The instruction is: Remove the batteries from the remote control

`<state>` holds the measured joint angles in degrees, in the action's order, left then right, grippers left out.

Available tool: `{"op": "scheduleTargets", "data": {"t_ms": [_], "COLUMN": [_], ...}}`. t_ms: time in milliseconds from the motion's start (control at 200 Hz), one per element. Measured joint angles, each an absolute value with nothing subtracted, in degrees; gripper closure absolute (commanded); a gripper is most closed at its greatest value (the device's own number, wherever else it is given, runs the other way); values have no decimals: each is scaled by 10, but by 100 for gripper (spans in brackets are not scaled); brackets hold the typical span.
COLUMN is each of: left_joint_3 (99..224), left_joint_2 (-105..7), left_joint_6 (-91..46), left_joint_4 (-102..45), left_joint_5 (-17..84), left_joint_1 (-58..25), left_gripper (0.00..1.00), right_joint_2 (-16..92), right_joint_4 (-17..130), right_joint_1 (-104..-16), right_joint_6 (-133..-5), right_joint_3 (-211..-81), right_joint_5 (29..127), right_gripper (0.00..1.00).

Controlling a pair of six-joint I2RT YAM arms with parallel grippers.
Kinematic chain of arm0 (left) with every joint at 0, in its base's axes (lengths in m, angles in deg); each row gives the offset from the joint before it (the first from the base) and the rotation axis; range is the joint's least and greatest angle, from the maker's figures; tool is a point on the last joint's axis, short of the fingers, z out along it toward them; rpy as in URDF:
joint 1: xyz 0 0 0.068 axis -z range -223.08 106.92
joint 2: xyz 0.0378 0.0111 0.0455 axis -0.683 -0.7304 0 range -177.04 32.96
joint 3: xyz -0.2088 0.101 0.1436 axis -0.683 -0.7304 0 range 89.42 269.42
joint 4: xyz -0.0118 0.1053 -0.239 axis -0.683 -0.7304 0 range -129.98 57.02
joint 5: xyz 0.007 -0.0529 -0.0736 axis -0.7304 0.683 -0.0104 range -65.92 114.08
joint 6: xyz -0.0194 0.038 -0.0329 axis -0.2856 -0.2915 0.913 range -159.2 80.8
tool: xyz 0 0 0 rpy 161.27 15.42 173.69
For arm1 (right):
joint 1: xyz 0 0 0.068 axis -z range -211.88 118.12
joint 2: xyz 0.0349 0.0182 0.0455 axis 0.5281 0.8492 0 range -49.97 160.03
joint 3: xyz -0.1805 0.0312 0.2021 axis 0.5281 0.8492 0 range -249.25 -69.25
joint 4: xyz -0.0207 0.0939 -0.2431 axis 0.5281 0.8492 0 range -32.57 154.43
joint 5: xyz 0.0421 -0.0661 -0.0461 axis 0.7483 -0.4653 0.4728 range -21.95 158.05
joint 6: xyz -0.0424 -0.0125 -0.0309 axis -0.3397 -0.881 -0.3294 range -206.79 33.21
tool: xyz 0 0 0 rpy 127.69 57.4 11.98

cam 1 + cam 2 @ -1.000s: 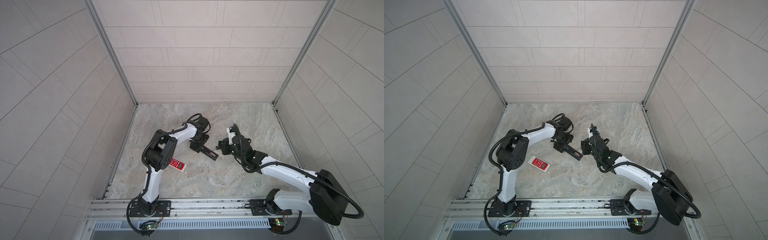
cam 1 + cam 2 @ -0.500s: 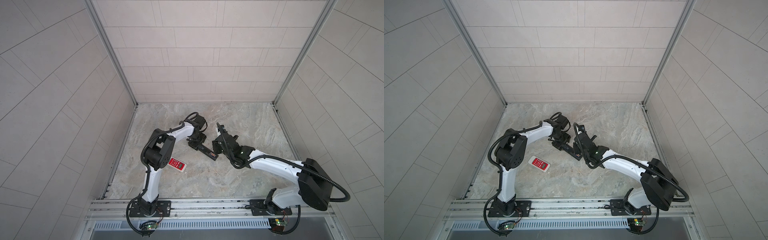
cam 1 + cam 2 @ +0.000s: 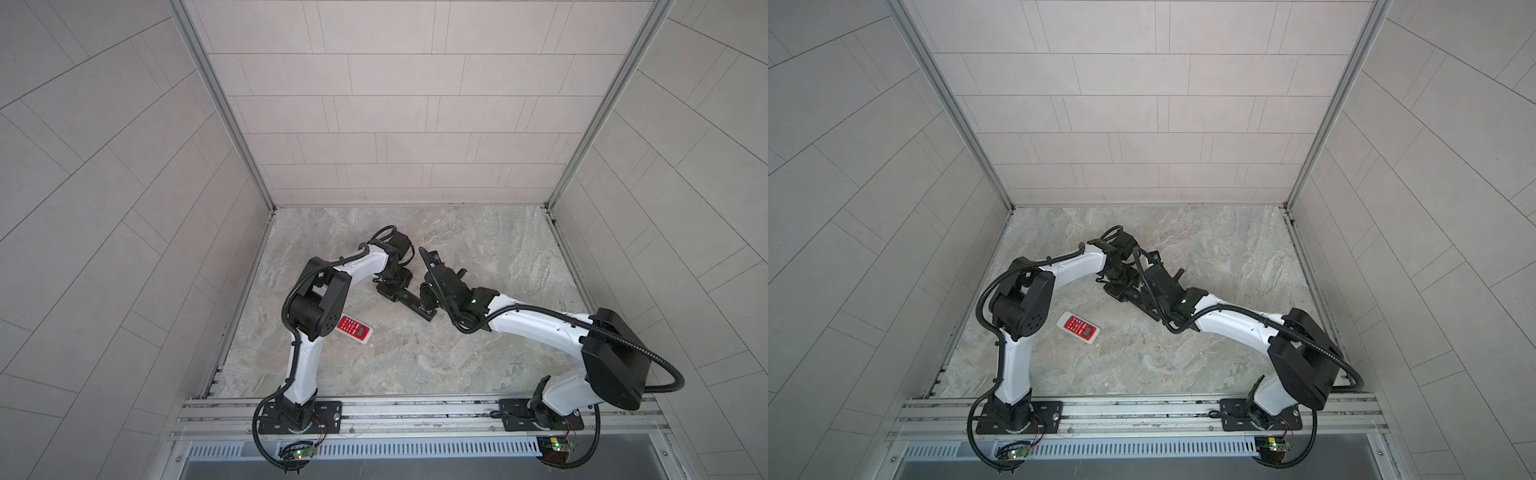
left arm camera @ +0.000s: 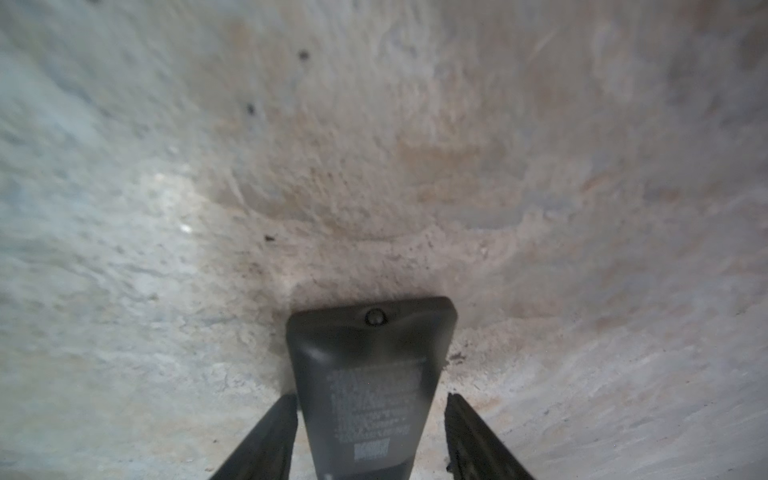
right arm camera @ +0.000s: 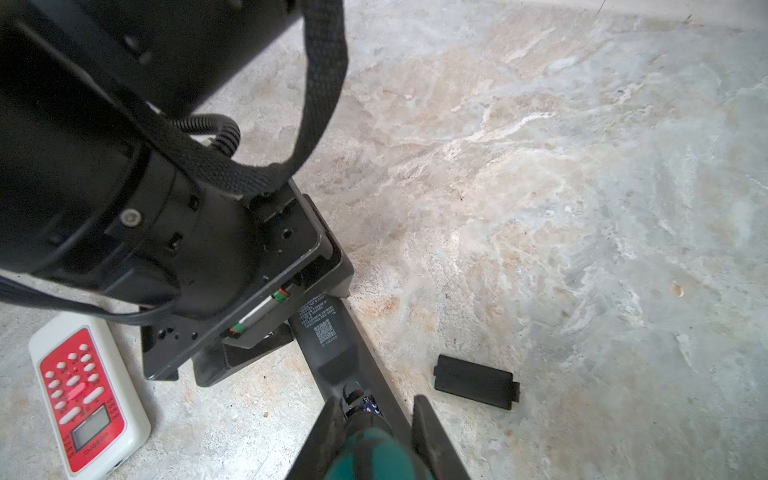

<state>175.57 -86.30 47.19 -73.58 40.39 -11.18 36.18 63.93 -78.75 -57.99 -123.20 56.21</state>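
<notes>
Remotes, two: black remote, white remote.

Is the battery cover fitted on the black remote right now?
No, in the right wrist view the black cover lies flat on the table beside the black remote, apart from it.

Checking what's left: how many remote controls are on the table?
2. The black remote lies back-up, one end inside the left claw; the red-faced white remote lies face-up, left of it in both top views. None seems hidden.
</notes>
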Motion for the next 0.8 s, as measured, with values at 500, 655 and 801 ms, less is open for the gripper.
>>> {"op": "scheduleTargets", "data": {"t_ms": [500,655,801], "left_joint_3": [1756,1756,1756], "left_joint_2": [-863,-863,-863], "left_joint_6": [473,473,473], "left_joint_4": [-735,-735,-733], "left_joint_5": [408,408,408], "left_joint_1": [-112,-112,-112], "left_gripper": [38,39,39], "right_joint_2": [375,376,385], "right_joint_4": [641,642,642], "right_joint_1": [-788,-789,-789], "right_joint_6": [-565,-565,-564], "right_joint_3": [-1239,-1242,-1250], "right_joint_5": [564,565,568], "right_gripper": [100,100,100]}}
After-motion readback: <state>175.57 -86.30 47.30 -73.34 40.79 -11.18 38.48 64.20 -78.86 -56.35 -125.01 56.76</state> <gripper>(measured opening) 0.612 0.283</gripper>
